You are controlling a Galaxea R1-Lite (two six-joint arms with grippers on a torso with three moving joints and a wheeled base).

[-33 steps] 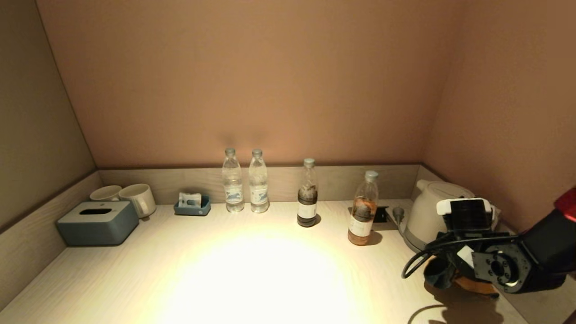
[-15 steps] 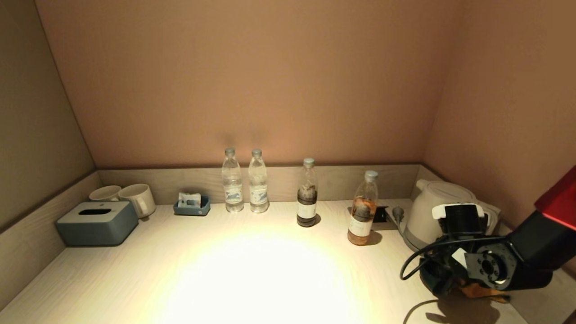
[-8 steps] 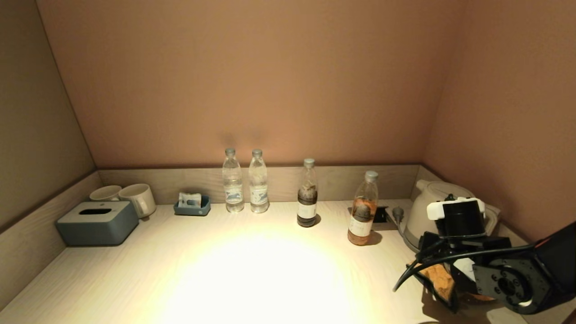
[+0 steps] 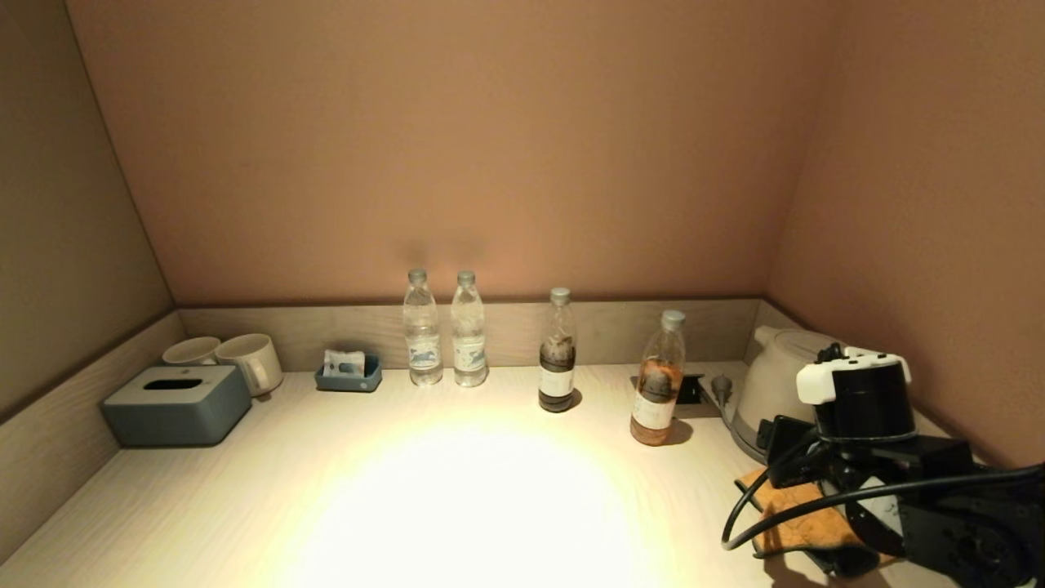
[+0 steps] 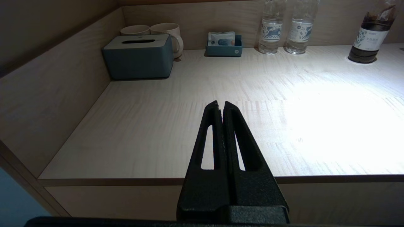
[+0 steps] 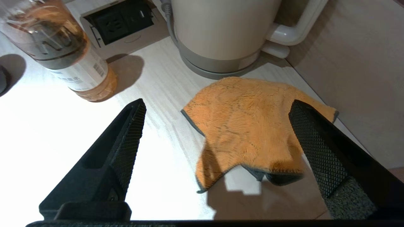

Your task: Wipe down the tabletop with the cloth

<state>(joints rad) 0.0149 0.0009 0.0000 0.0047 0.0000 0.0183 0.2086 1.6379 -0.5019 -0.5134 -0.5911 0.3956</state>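
The orange cloth (image 4: pixel 804 523) lies loose and rumpled on the pale tabletop (image 4: pixel 457 490), at the right just in front of the kettle. In the right wrist view the cloth (image 6: pixel 249 126) shows its dark grey edging, with one corner folded up. My right gripper (image 6: pixel 217 105) is open and empty, hovering above the cloth with a finger on each side of it. In the head view the right arm (image 4: pixel 898 474) covers part of the cloth. My left gripper (image 5: pixel 221 105) is shut and empty, parked in front of the table's front edge.
A white kettle (image 4: pixel 784 384) stands behind the cloth, beside a socket (image 6: pixel 123 20). An orange tea bottle (image 4: pixel 657 380), a dark bottle (image 4: pixel 558 351) and two water bottles (image 4: pixel 445 331) stand along the back. A grey-blue tissue box (image 4: pixel 175 404), mugs (image 4: pixel 249 359) and a small tray (image 4: pixel 349 374) are at the left.
Half a second ago the cloth hung from my right gripper. It has dropped and lies spread on the tabletop, and the gripper has opened and shifted right.
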